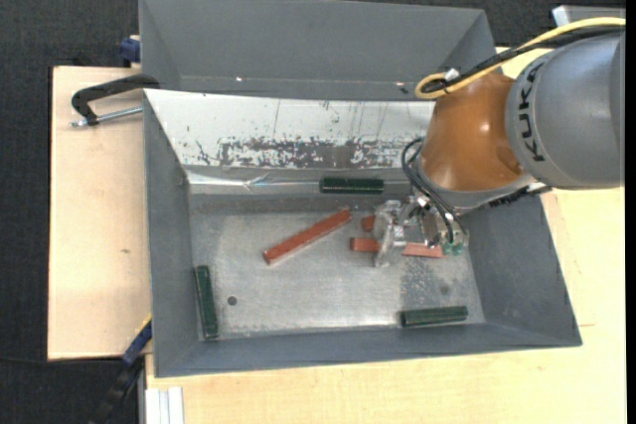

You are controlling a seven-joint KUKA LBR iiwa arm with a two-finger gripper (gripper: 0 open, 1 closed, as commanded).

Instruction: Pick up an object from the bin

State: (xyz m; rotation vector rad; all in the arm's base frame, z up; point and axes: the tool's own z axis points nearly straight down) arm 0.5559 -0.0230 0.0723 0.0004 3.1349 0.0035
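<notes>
Three dark green bars [350,184] lie at the bin [164,233] floor edges: top ctr, bottom left, bottom right. Gripper [388,241] is low over a short red bar [425,253], right of ctr; released or clenched, I cannot tell. Long red bar [306,238] lies just to its left.

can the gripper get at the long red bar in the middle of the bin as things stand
Probably yes. The long red bar lies flat on bare bin floor, just to the view's left of the gripper, nothing on top of it. The nearest dark green bar lies apart at the back wall.
</notes>
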